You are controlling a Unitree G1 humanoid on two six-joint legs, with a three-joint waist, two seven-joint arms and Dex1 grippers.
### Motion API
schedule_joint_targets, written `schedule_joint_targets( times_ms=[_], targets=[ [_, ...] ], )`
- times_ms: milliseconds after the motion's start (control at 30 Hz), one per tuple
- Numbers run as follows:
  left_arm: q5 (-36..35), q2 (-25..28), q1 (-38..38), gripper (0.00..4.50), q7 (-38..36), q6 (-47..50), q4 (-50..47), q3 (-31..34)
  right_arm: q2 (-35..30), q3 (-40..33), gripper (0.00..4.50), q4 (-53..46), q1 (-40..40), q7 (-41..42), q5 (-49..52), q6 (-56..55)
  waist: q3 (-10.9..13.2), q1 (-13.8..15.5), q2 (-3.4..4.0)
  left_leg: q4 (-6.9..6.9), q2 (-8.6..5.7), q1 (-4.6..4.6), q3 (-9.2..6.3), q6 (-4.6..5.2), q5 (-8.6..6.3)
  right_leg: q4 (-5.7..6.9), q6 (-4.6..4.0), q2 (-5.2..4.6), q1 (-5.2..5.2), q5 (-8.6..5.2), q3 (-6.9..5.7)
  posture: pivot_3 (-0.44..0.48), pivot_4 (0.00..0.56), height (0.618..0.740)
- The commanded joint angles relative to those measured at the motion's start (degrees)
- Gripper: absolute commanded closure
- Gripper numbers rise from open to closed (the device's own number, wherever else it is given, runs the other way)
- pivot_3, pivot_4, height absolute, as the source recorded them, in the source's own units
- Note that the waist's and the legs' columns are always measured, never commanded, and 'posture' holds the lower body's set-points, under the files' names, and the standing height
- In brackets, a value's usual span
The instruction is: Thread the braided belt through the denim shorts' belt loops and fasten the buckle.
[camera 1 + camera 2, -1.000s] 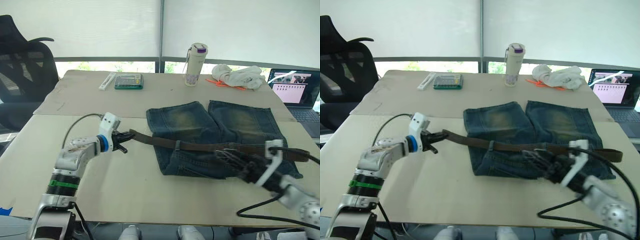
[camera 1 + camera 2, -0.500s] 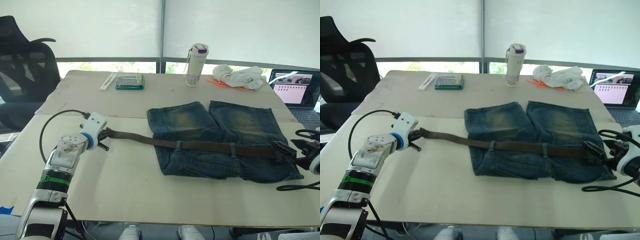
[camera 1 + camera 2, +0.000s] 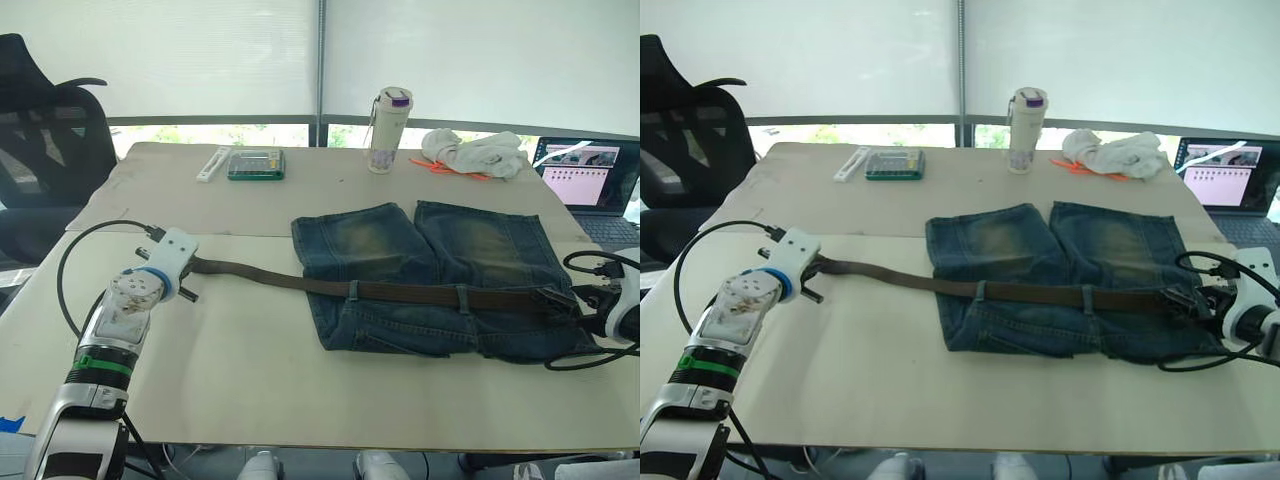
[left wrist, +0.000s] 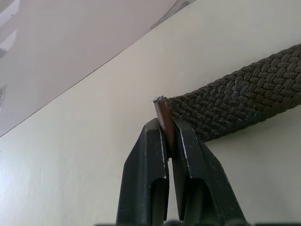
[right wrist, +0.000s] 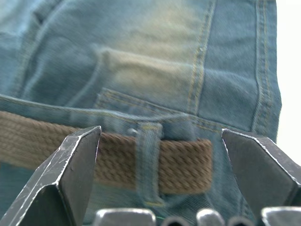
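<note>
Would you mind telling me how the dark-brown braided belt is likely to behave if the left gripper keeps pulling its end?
The dark-brown braided belt looks woven and limp, so it would probably drag. Threaded under blue denim belt loops, it may tug the shorts along.

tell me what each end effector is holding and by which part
Left end effector pinches the braided belt by its leather tip. Right end effector is open, holding nothing.

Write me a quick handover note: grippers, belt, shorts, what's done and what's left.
Left gripper: shut on the belt's tip, out on the table left of the shorts.
Right gripper: open, at the shorts' right edge, facing a belt loop with the belt through it.
Done: belt runs along the waistband under the visible loops.
Left: fasten the buckle; I can't make it out.
</note>
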Motion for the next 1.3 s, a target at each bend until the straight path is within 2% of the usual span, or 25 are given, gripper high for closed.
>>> schedule_joint_targets(
  times_ms=[33,300,667,833,1000,1100,1200,1300],
  targets=[
    [1.83,0.79,1.59,4.50,1.25,1.31,0.95,0.82,-1.27,-0.27,0.01,1.15,-2.29,0.74,-1.05,0.87,-0.01,-0.19,0.01,0.00,0.00,0.01,0.00,0.00,0.00,0.01,0.00,0.00,0.00,0.00,0.00,0.000,0.150,0.737],
    [4.23,2.04,3.38,4.50,2.26,0.68,0.04,0.70,0.76,1.16,0.01,7.14,-8.60,1.27,-1.58,5.57,-0.02,-0.49,0.04,-0.01,0.00,0.05,0.01,0.00,0.00,0.04,0.00,0.01,0.00,0.00,0.02,0.000,0.150,0.737],
    [5.69,3.78,5.38,4.50,4.53,1.00,-0.80,2.33,1.74,4.32,0.01,11.46,-12.23,4.44,-2.52,8.07,-0.03,-0.47,0.05,-0.02,0.01,0.05,0.03,0.00,0.00,0.04,0.00,0.01,0.00,0.00,0.03,0.000,0.150,0.737],
    [4.29,2.94,5.34,4.50,3.94,0.47,-1.15,3.16,1.80,3.52,1.46,10.99,-12.03,5.25,-2.61,6.48,-0.03,-0.48,0.05,-0.02,0.01,0.05,0.04,0.00,0.00,0.04,0.00,0.01,0.00,0.00,0.03,0.000,0.150,0.737],
    [2.11,1.72,5.01,4.50,1.23,0.00,-2.41,3.54,1.76,2.31,3.32,10.24,-11.25,5.12,-2.39,5.59,-0.03,-0.36,0.05,-0.02,0.01,0.05,0.03,0.00,0.00,0.04,0.00,0.01,0.00,0.00,0.02,0.000,0.150,0.737],
    [2.08,1.32,4.23,3.39,1.16,-0.45,-2.55,3.68,1.73,1.36,4.14,9.13,-10.21,5.03,-1.91,5.85,-0.02,-0.16,0.04,-0.02,0.00,0.03,0.03,0.00,0.00,0.04,0.00,-0.01,0.00,0.00,0.02,0.000,0.150,0.737],
    [1.04,-0.13,2.25,2.38,2.66,-2.02,-1.25,5.26,1.97,0.43,4.15,7.99,-9.45,4.67,-1.58,6.07,-0.02,0.02,0.04,-0.01,-0.02,0.01,0.03,0.00,0.00,0.03,0.00,-0.03,0.00,0.00,0.01,0.000,0.150,0.737],
    [-6.34,-6.46,-2.69,1.34,2.11,-5.37,0.04,10.12,2.29,-0.65,4.15,6.60,-8.85,4.07,-1.17,6.52,-0.01,0.51,0.02,0.02,-0.06,-0.02,0.03,0.00,0.00,0.03,0.01,-0.08,0.00,0.00,-0.01,0.000,0.150,0.737]
  ],
)
